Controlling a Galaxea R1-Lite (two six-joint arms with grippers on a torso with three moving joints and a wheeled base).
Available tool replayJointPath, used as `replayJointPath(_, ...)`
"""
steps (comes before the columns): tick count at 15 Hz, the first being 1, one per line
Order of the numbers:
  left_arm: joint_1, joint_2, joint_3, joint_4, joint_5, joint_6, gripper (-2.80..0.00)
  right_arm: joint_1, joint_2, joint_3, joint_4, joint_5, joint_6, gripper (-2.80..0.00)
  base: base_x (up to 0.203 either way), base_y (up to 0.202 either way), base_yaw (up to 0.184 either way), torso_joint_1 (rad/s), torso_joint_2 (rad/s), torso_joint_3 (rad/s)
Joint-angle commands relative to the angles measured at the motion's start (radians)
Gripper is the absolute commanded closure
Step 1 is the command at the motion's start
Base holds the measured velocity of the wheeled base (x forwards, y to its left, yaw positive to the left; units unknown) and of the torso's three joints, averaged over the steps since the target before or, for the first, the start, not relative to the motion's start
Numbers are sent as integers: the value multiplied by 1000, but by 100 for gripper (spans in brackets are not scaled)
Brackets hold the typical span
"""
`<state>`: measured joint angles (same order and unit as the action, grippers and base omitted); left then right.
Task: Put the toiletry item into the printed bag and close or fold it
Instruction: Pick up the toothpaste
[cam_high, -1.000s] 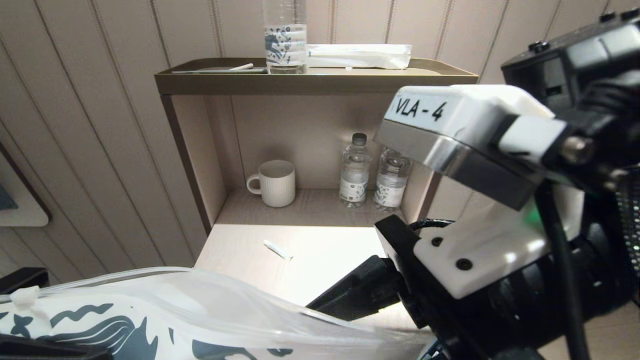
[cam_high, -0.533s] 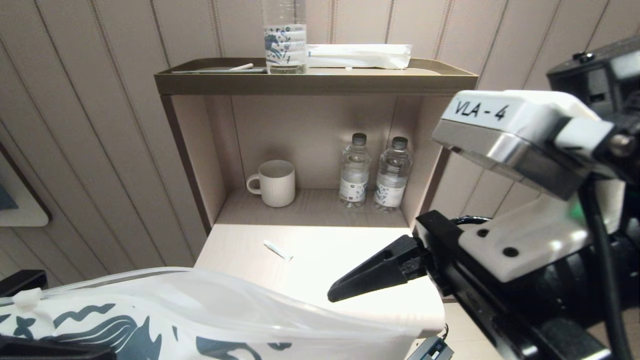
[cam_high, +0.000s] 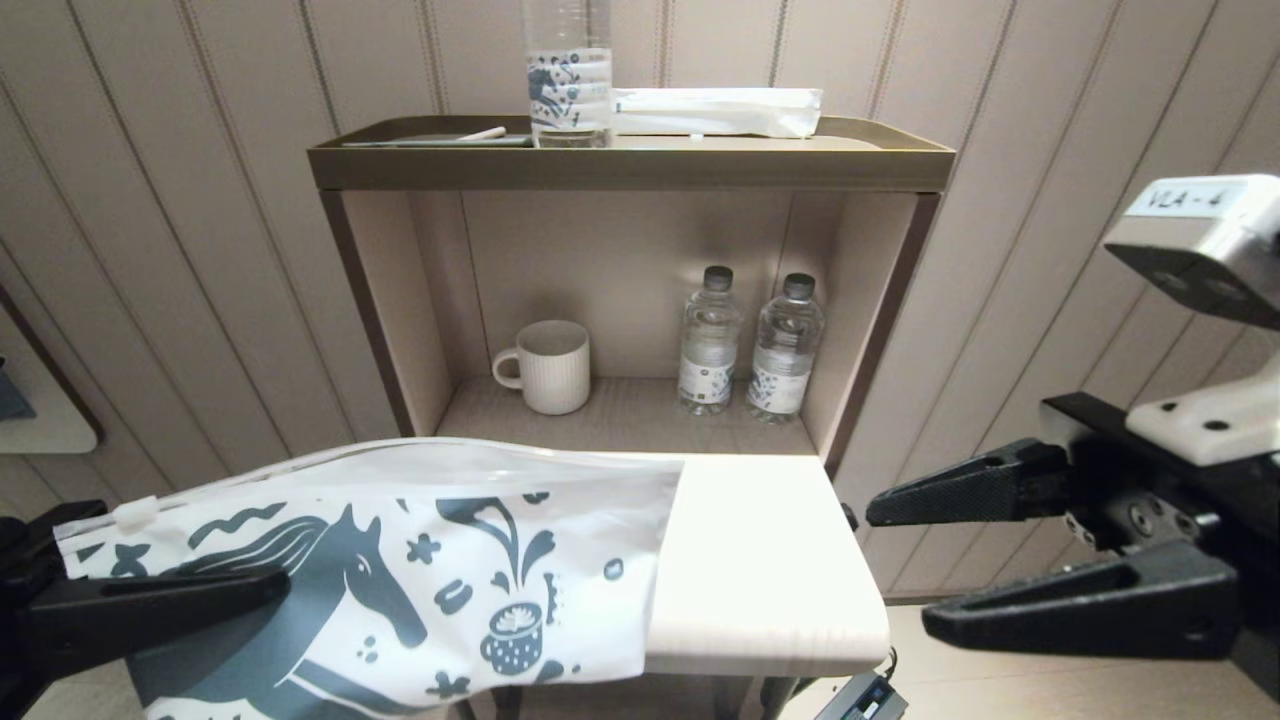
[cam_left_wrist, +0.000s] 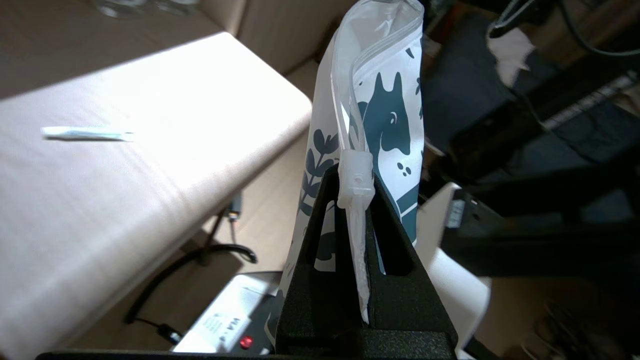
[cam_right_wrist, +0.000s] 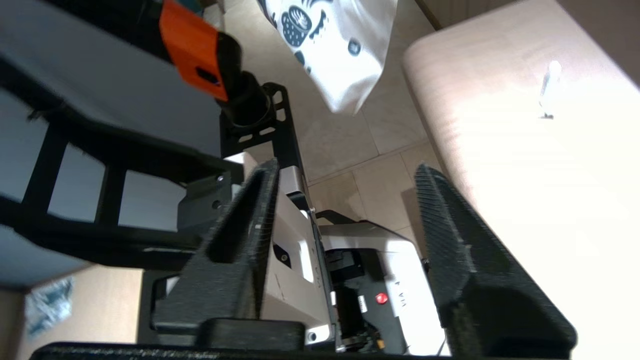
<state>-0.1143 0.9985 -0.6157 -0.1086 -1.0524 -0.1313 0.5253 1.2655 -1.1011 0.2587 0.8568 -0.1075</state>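
The left gripper (cam_left_wrist: 356, 235) was clamped on the printed bag (cam_high: 400, 570), its two black fingers pressed together over the zip edge right beside the white slider (cam_left_wrist: 355, 180). It pinched the pouch at its left end, and the bag hung from that hold with the zip strip uppermost and the horse print facing the robot. Held this way, the mouth sat on top, which probably would let something be dropped in now that the seam was parted. From the head view the pouch stretched rightward in front of the near left part of the table (cam_high: 770, 560), covering much of that surface.

The right gripper (cam_high: 900, 555) hovered off the right edge of the table, well apart from the bag, with its fingers spread wide and nothing between them. Its open stance suited a pick that had not yet been made.

The toiletry item (cam_left_wrist: 87, 133) lay flat on the pale tabletop, alone, clear of both grippers; the head view lost it behind the bag, but both wrist views showed it. It appeared not yet to be in the pouch, so the loading step looked undone.

Farther back stood a shelf unit (cam_high: 630, 165) holding a mug (cam_high: 548, 366) and two small water bottles (cam_high: 748, 345) in its niche, with a clear printed bottle (cam_high: 570, 85) and a long white packet (cam_high: 715, 110) on top
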Motion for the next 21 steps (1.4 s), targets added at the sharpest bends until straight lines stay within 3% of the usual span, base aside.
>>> replayJointPath(1, 27, 6, -2, -13, 16, -6, 0, -45, 31, -14, 1, 4, 45, 0, 0, 0, 0, 0, 0, 0)
replayJointPath(5, 44, 22, -10, -19, 117, -28, 0, -139, 163, -33, 5, -50, 75, 0, 0, 0, 0, 0, 0, 0)
replayJointPath(7, 44, 22, -14, -20, 163, -33, 0, -146, 250, -76, 33, -143, 105, 0, 0, 0, 0, 0, 0, 0)
replayJointPath(9, 44, 23, -24, -20, 206, -33, 0, -134, 330, -181, 148, -222, 141, 0, 0, 0, 0, 0, 0, 0)
replayJointPath(12, 44, 20, -36, -20, 285, -54, 0, -41, 491, -447, 414, -350, 157, 0, 0, 0, 0, 0, 0, 0)
replayJointPath(15, 45, 12, -35, -20, 290, -68, 0, 106, 664, -653, 625, -540, 177, 0, 0, 0, 0, 0, 0, 0)
replayJointPath(17, 58, 8, -32, -20, 290, -89, 0, 151, 710, -702, 675, -673, 202, 0, 0, 0, 0, 0, 0, 0)
replayJointPath(21, 74, 16, -36, -20, 287, -94, 0, 189, 804, -847, 673, -733, 211, 0, 0, 0, 0, 0, 0, 0)
